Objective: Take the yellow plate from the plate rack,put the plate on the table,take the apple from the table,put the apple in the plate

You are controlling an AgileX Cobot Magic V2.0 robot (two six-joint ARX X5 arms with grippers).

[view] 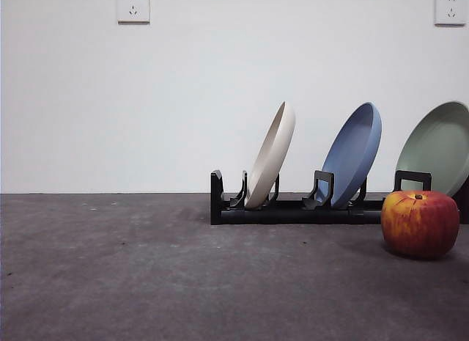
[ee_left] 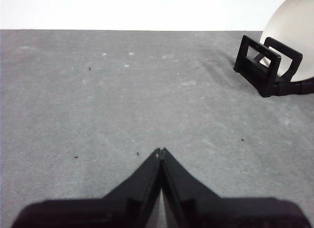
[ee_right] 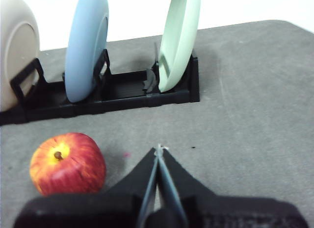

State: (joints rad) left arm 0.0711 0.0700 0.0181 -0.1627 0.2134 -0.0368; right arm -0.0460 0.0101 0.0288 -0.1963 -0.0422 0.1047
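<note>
Both pincers are pinched fully closed with nothing in them. The left gripper (ee_left: 160, 150) hangs over bare table (ee_left: 122, 90), tips together, with the end of the plate rack (ee_left: 265, 66) and the yellow plate (ee_left: 294, 37) off to one side. The right gripper (ee_right: 159, 148) is closed too, just beside the apple (ee_right: 67, 163) but not touching it.

The cream-coloured yellow plate (view: 271, 156) leans in the rack's (view: 293, 209) end slot, then a blue plate (view: 354, 154), then a green plate (view: 438, 147). The apple (view: 420, 223) sits on the table (view: 146, 268) in front of the rack near the green plate.

The surface is dark grey, rough and speckled. Behind it is a plain white wall (view: 146, 99) with two sockets (view: 133, 5) up high.
</note>
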